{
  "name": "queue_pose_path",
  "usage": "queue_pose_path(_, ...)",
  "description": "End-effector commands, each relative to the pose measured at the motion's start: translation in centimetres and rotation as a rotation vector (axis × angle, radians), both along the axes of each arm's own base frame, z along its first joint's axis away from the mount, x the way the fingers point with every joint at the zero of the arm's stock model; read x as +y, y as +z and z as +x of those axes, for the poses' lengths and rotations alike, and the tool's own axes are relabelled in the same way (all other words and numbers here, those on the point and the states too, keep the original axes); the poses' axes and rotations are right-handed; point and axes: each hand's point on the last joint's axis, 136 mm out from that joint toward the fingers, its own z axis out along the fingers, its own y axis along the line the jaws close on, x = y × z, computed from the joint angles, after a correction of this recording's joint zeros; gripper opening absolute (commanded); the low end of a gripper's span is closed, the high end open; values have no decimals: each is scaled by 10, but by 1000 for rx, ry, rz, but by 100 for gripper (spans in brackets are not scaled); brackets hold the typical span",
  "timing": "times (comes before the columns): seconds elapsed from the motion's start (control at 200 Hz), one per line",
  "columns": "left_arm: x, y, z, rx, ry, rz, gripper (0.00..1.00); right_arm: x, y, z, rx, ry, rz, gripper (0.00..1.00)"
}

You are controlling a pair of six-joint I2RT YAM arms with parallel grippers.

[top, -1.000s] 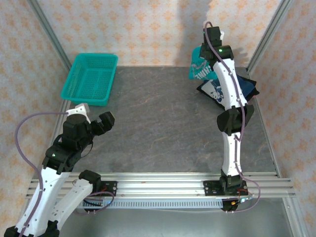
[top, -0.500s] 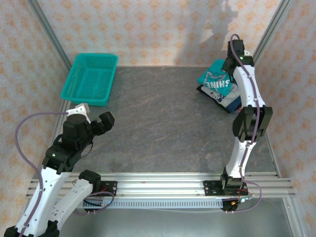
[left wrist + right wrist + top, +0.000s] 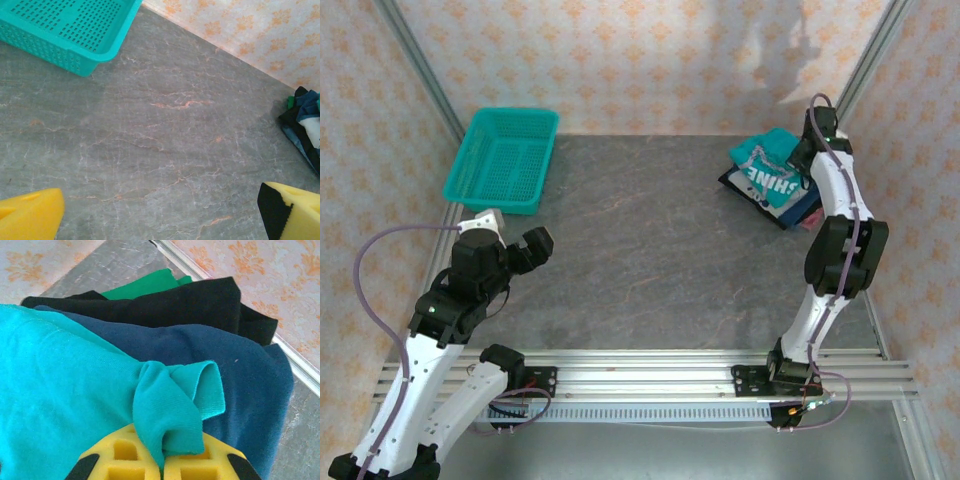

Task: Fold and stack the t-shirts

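Teal basket (image 3: 55,50), grey table (image 3: 165,130), shirt pile (image 3: 302,125) at right

Open middle, crowded far corners on the table (image 3: 650,250)
Centre slab bare from near rail (image 3: 650,362) to back wall (image 3: 620,60), free run L to R. Teal basket (image 3: 503,160) fills far-L corner; t-shirts (image 3: 775,185) heaped far-R, right arm (image 3: 842,245) leaning over them, right gripper (image 3: 162,460) pinched on the teal t-shirt (image 3: 60,390). Left gripper (image 3: 533,246), jaws wide, hangs near-L over bare top. Frame posts (image 3: 420,70) hem both sides
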Motion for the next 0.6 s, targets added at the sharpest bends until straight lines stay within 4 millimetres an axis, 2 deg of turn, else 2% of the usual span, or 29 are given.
queue_pose_path(0.0,7,2,-4,12,16,47,100,-21,13,-4,-50,-48,-7,0)
queue_pose_path(0.25,10,1,-6,22,25,57,100,-46,-2,-5,-28,-67,13,0)
queue_pose_path(0.28,10,0,-6,26,27,57,100,-47,-6,-2,-26,-60,25,3)
queue_pose_path(0.375,10,-3,-7,40,26,57,100,-47,-21,7,3,-45,53,20)
queue_pose_path(0.505,10,-7,-8,55,23,57,100,-49,-32,21,14,-48,81,59)
queue_pose_path(0.59,8,-8,-9,60,19,52,100,-54,-27,24,9,-65,81,70)
